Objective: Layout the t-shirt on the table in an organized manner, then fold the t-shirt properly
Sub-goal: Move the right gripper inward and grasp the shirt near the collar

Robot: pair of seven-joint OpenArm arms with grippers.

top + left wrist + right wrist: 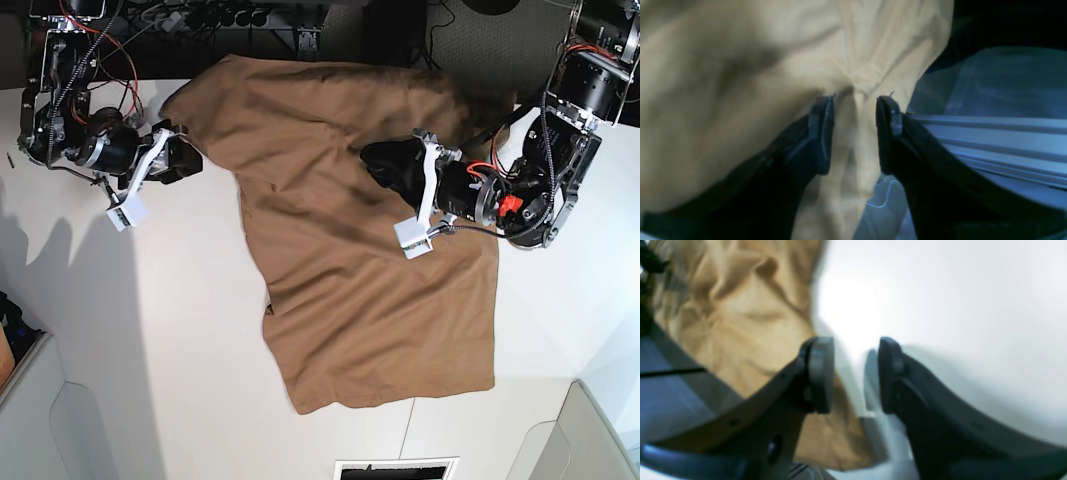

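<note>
The tan-brown t-shirt lies spread over the middle of the white table, rumpled at the back. My left gripper is above the shirt's upper middle. In the left wrist view it is part open and empty above the shirt. My right gripper is at the shirt's left edge near a sleeve. In the right wrist view it stands open and empty over bare table, with the shirt just left of it.
Cables and electronics line the table's back edge. Arm bases stand at the back left and back right. A thin seam and a vent mark the front edge. A ribbed metal rail shows in the left wrist view.
</note>
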